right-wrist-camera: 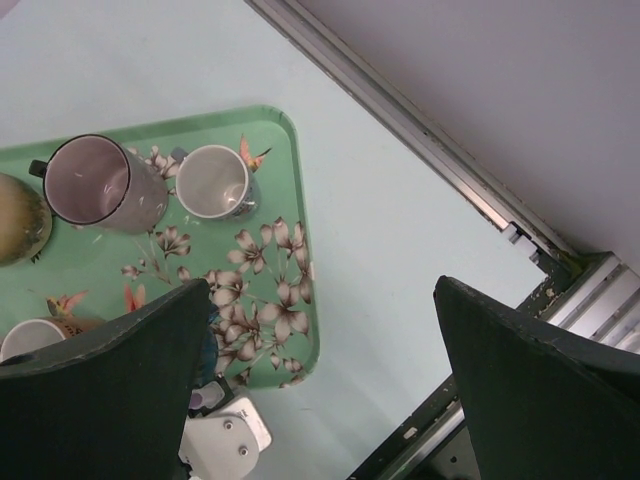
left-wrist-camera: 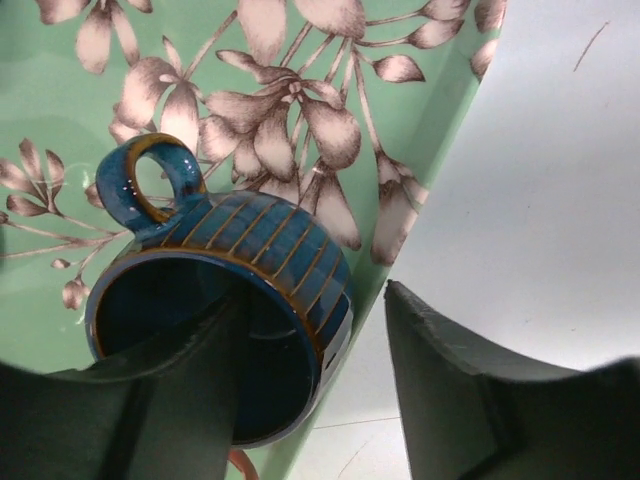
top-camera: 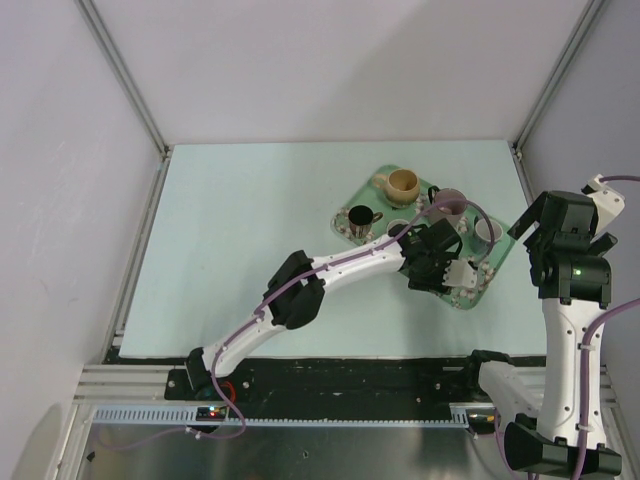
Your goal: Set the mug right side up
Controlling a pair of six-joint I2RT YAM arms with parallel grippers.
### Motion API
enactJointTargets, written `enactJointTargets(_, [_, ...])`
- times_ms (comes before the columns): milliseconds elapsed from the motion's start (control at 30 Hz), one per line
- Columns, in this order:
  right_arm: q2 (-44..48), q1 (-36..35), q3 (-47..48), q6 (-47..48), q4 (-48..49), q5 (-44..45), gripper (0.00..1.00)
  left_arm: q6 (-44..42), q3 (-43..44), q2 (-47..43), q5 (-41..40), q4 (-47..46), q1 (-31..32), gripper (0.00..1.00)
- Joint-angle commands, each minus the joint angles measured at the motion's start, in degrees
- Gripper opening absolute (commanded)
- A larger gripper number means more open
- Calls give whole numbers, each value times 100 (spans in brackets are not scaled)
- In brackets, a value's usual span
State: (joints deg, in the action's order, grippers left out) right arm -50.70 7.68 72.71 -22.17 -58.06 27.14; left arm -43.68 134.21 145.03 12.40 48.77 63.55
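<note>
Far edge of the tray (right-wrist-camera: 285, 330), there's the mug (top-camera: 403, 184), tan and round, mouth seemingly facing up! It sits beyond and left of the left gripper (left-wrist-camera: 312, 300), the nearer one, spread astride the dark blue mug (left-wrist-camera: 260, 240), one finger inside; rightmost, the right gripper (right-wrist-camera: 320, 290) hangs wide open, empty

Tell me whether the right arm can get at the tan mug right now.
Probably, but only from above: the right hand is open off the right edge of the tray, and the mauve mug stands between it and the tan mug.
</note>
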Motion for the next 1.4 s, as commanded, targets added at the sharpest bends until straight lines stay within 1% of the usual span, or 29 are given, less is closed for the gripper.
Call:
enactJointTargets(0, [79,-44,2,72,178,25,99,-89,296,-70,-224,-178,-36,63])
enactJointTargets(100, [62,-55,-13,99,206,-31,99,-94,530,-217,-283,-169,-38,70])
enactJointTargets(233, [17,-52,-28,160,269,-154,99,-100,490,-705,55,-163,-15,81])
enactJointTargets(300, [16,-49,-28,202,324,-193,99,-174,483,-1010,140,-159,20,84])
enactJointTargets(433, [78,-48,-22,397,479,-304,100,-173,426,-1685,222,-163,19,86])
enactJointTargets(533, [168,-35,15,595,639,-508,100,7,-24,-2289,121,-166,-65,88])
enactJointTargets(667, [307,-89,40,876,924,-1262,99,460,-880,-3199,-312,-178,-342,89])
enactJointTargets(800, [368,-188,-103,1035,1197,-1972,99,1758,-1652,-4124,-762,-267,-1004,89])
enactJointTargets(833, [399,-206,-250,1011,1300,-2057,99,2092,-1921,-4330,-935,-305,-1245,90])
enactJointTargets(933, [688,-241,-812,790,1665,-2340,99,2671,-2800,-5127,-1374,-494,-1886,91])
enactJointTargets(1033, [1244,-472,-1844,641,2090,-2393,99,3043,-3774,-5903,-1933,-716,-2576,92])
enactJointTargets(1100, [1769,-764,-2526,540,2340,-2069,99,3211,-4563,-6497,-2125,-853,-3024,92])
enactJointTargets(1133, [1960,-916,-2793,456,2412,-1736,99,3337,-5041,-6897,-2087,-962,-3345,92])
enactJointTargets(1167, [2179,-1114,-3059,172,2461,-1359,99,3435,-5443,-7237,-2007,-1114,-3619,92])
enactJointTargets(1267, [2639,-1652,-3524,-181,2537,-513,99,3381,-7222,-8844,-1718,-2039,-4379,98])
enactJointTargets(1367, [2893,-2053,-3899,-436,2586,52,99,3322,-8818,-10286,-1945,-2826,-4742,99])
